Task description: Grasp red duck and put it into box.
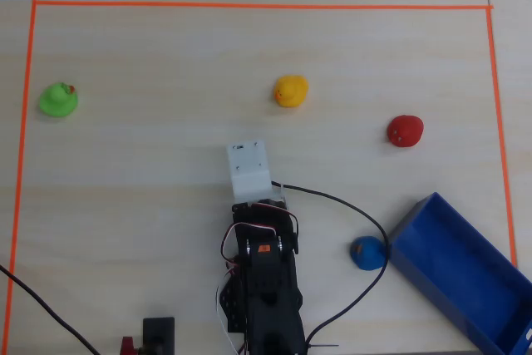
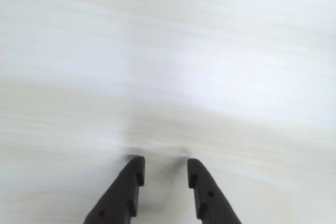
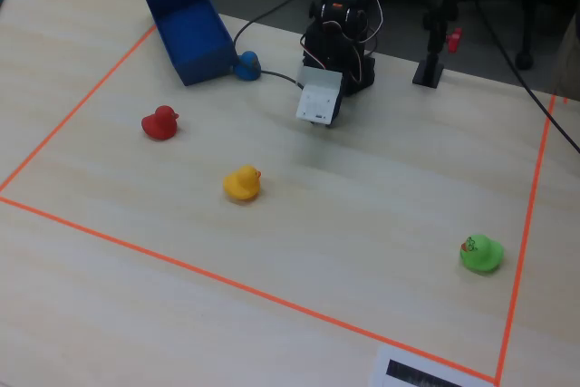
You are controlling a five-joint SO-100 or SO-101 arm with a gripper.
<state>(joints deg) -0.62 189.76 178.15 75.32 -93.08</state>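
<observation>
The red duck point(image 1: 405, 131) sits on the pale wooden table, right of centre in the overhead view and at the left in the fixed view point(image 3: 160, 123). The blue box point(image 1: 465, 276) lies open-topped at the lower right, and at the back left in the fixed view point(image 3: 190, 29). My gripper point(image 2: 165, 166) is open and empty just above bare table. Its black fingers point(image 2: 128, 182) hold nothing. In the overhead view it sits under the white wrist block point(image 1: 249, 168), well left of the red duck.
A blue duck point(image 1: 366, 253) touches the box's left corner. A yellow duck point(image 1: 291, 90) sits ahead of the arm, a green duck point(image 1: 58, 100) far left. Orange tape point(image 1: 249, 6) frames the work area. A black cable point(image 1: 349, 205) loops right of the arm.
</observation>
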